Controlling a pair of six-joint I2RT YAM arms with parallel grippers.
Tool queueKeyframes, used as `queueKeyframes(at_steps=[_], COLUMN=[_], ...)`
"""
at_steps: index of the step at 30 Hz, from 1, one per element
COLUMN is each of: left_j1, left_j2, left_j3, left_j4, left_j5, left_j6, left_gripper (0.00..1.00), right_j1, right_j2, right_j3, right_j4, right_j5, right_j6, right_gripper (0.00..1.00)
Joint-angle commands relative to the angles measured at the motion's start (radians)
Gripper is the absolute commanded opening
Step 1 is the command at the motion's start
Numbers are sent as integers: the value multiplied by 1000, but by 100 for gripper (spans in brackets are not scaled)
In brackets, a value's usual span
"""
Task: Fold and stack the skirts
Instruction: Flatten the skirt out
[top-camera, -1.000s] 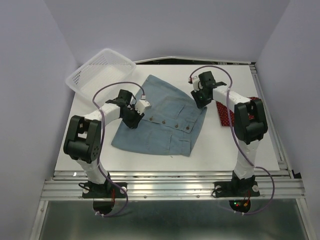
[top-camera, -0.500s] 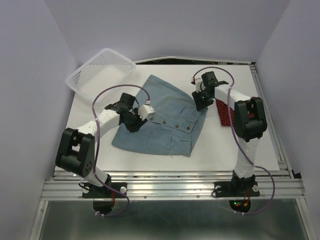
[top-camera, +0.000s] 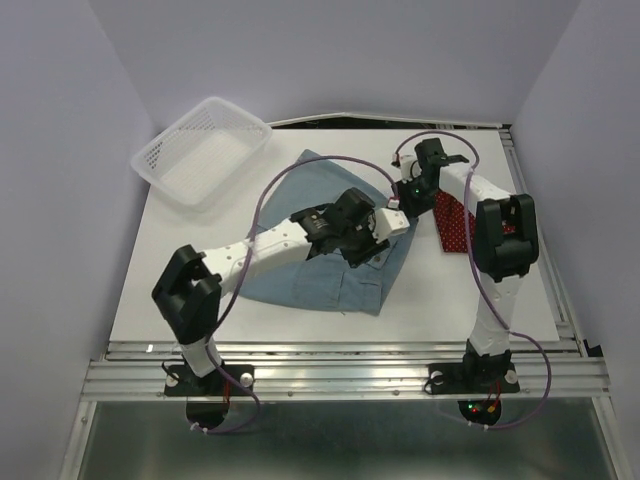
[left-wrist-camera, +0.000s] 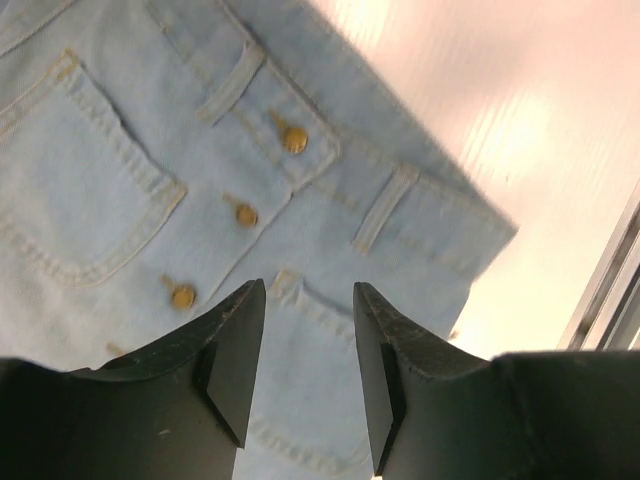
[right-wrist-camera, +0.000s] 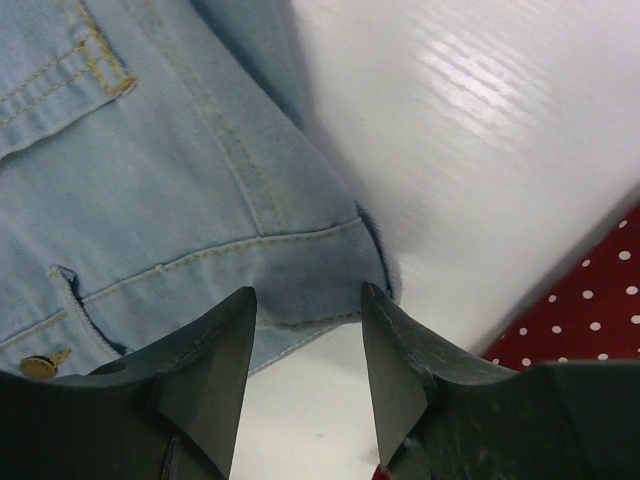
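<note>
With the left gripper (left-wrist-camera: 307, 300) and right gripper (right-wrist-camera: 307, 298) both open and empty, the right over one corner of the denim skirt (left-wrist-camera: 120, 180) and the left high over its buttons and pocket, they risk colliding or bunching the cloth.

You have the light blue denim skirt (top-camera: 345, 285) spread flat at frame centre, buttons up; your dotted dark red skirt (top-camera: 452, 222) lies just right of it.
</note>
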Motion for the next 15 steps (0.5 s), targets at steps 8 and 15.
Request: queueKeyframes(at_steps=[8, 15], left_j1=[-105, -104], left_j2=[347, 402], left_j3=[323, 308], left_j4=[51, 77], left_j5=[-152, -151], left_j6=[-268, -312], left_gripper=[37, 36], right_j1=[-106, -117], right_j2=[28, -164], right_j3=[62, -117], right_j4=[-80, -27], right_j5=[-211, -241], right_j6=[221, 388], right_gripper=[59, 47])
